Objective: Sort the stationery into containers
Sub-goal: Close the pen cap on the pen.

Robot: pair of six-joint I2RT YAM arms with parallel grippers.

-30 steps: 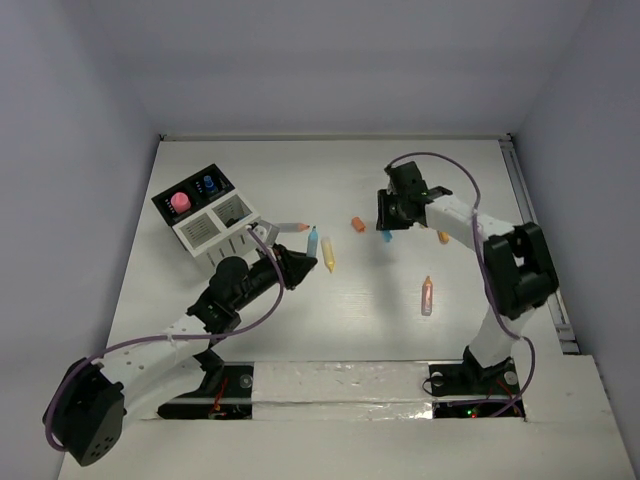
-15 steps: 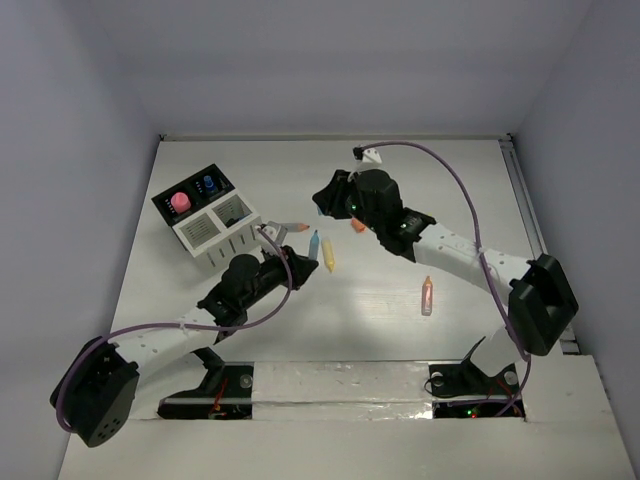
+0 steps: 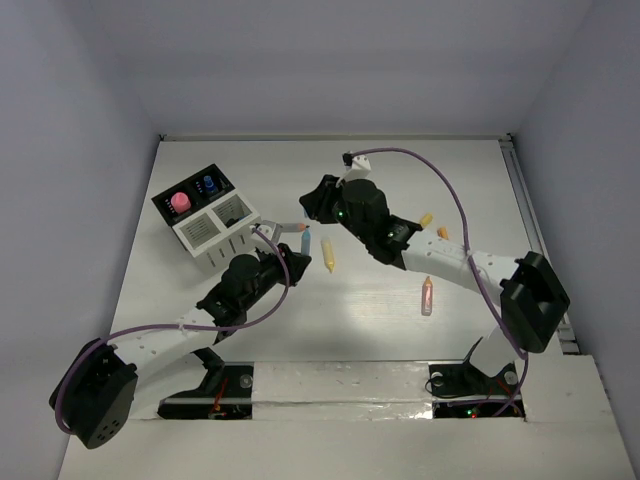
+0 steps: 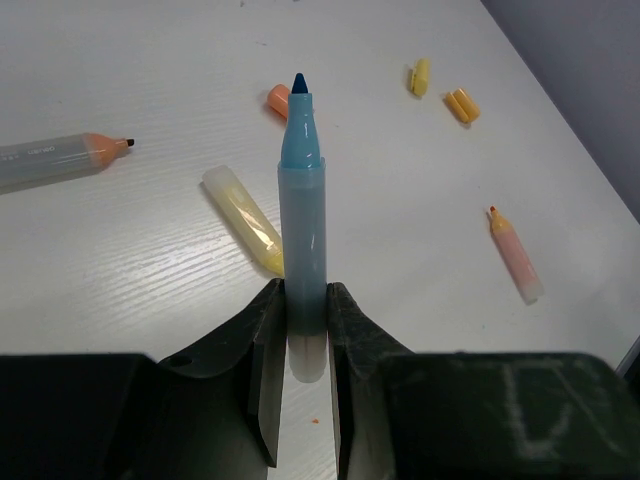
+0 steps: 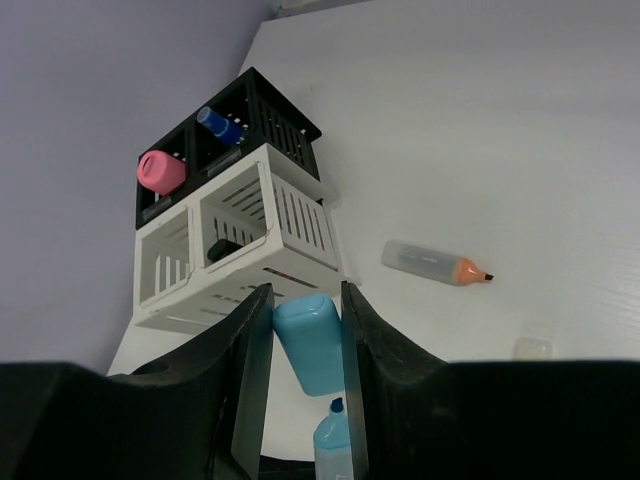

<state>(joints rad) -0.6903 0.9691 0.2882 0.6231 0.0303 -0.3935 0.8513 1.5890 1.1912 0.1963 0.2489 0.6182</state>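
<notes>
The light blue marker [image 4: 302, 230] sticks out of the left gripper [image 4: 303, 300], whose jaws are pressed together on its lower end. Its dark blue tip is bare. In the top view it is near the organizer [image 3: 215, 250], on the right side of it. Just above that tip, the right gripper [image 5: 305, 300] is clamped on a light blue cap [image 5: 308, 350]. So the step in hand is, I think, putting the cap on the marker before it goes into a compartment. Around them lie the things not yet sorted: a yellow marker [image 4: 245, 218] just beside the blue one, a grey marker with orange tip [image 4: 60, 160], a pink marker [image 4: 515, 255] well apart from the others, a small orange piece [image 4: 278, 98], and two small yellow pieces [image 4: 420, 75] farther out on the table. In the organizer, a pink-topped item [image 5: 162, 170] and a blue-topped item [image 5: 220, 125] stand in the two black compartments. Something dark [image 5: 225, 248] lies in one white compartment, but what it is I cannot tell. I judge the task less than half done: about three things are placed, while the held marker and six loose pieces wait.
</notes>
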